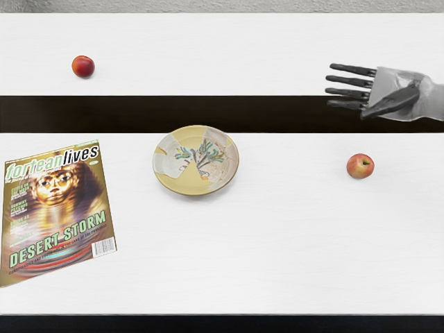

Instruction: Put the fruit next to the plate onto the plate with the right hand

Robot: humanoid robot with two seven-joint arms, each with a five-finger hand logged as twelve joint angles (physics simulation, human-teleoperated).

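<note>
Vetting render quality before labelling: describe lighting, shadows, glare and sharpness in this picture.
Head view: flat, even light, the white tabletop nearly washed out; faint soft shadows under the red-yellow round apple and the round yellow ceramic plate; the title on the colourful paper magazine reads sharply, without glare; the dark-fingered right robot hand looks soft-edged.

**Apple and plate, near table**

Apple point(360, 166): small, round, red with a yellow-green flush on its left side; sits on the white table point(291, 236), well to the right of the plate and not touching it. Plate point(195, 159): round, shallow, mustard-yellow rim; pale patches and a blue-green leaf motif inside; lies flat near the table's far edge.
</note>
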